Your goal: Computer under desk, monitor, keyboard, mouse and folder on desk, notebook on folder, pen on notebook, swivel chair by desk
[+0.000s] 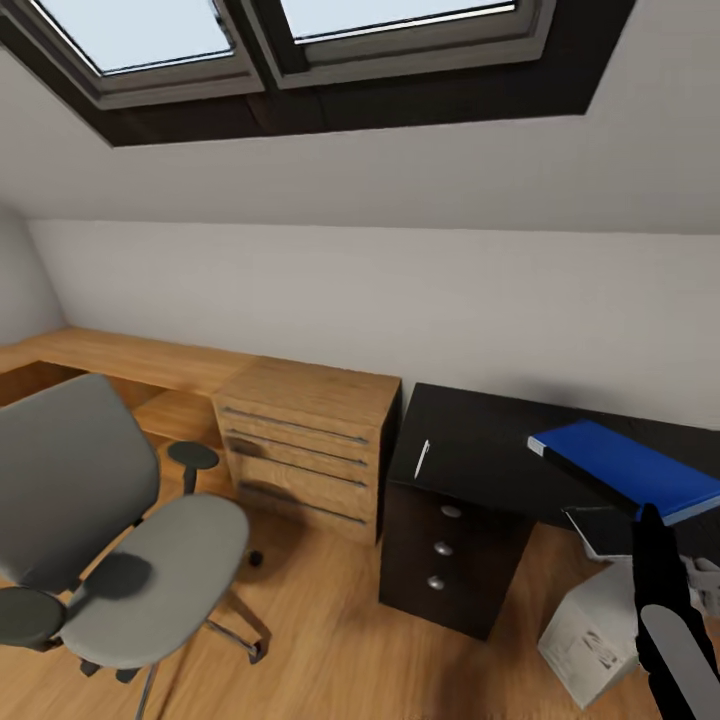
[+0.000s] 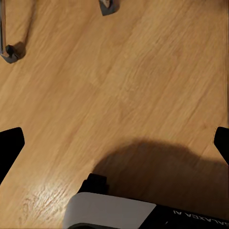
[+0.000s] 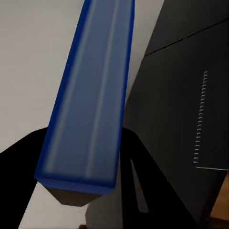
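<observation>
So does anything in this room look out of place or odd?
Yes: the blue folder is held tilted above the desk by the right gripper.

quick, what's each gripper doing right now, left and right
Left gripper: open, holding nothing, over the floor.
Right gripper: closed on the blue folder.

Place: attic bedroom fitted out as a home office
Roof: skylight [image 1: 300,40] set in a sloped pale grey wall [image 1: 400,290]
Floor: light wood planks [image 1: 320,620]
Furniture: grey swivel chair [image 1: 110,540], oak drawers [image 1: 305,450], black tabletop [image 1: 480,450] over a dark drawer unit [image 1: 445,560]
Office things: blue folder [image 1: 630,465], pen [image 1: 421,458], computer [image 1: 595,630] on the floor
</observation>
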Robot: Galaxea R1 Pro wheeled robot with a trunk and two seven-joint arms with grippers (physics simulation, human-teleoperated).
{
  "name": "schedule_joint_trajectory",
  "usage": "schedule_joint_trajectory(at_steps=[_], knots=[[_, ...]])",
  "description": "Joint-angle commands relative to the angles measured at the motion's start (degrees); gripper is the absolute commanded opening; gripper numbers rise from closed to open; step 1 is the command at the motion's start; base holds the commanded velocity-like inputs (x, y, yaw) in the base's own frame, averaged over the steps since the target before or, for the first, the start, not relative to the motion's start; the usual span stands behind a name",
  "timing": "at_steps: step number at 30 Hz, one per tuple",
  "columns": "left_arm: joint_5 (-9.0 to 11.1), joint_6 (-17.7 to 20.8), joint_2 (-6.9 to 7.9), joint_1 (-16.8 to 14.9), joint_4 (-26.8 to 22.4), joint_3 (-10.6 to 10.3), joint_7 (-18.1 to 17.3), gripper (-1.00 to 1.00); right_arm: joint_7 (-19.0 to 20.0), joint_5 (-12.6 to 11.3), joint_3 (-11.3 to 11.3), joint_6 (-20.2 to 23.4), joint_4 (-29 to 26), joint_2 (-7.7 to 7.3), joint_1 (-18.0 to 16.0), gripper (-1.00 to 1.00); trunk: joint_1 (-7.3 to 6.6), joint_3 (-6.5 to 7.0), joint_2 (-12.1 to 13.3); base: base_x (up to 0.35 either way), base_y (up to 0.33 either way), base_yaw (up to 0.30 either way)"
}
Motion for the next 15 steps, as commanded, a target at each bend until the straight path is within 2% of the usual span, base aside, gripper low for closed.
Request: schedule_joint_trajectory(at_steps=[1,5,6,15], knots=[[0.61,-0.3,0.06,-0.02,-0.13,-0.49,0.36,1.0,-0.19,-0.27,0.05,-0.23,-0.09,-0.02,-0.05,-1.0,0.0,-0.07,-0.05,0.0,0.0,-0.297],[0.66,-0.25,0.05,-0.01,-0.13,-0.5,0.36,1.0,-0.19,-0.3,-0.86,-0.24,-0.08,-0.02,-0.04,-1.0,0.0,-0.07,-0.05,0.0,0.0,-0.297],[0.67,-0.29,0.05,-0.02,-0.13,-0.52,0.36,1.0,-0.19,-0.31,-2.35,-0.18,-0.06,-0.02,-0.02,-1.0,0.0,-0.07,-0.05,0.0,0.0,-0.297],[0.62,-0.3,0.05,-0.05,-0.13,-0.59,0.36,1.0,-0.19,-0.31,-2.71,-0.16,-0.04,-0.02,-0.02,-1.0,0.0,-0.07,-0.05,0.0,0.0,-0.297]])
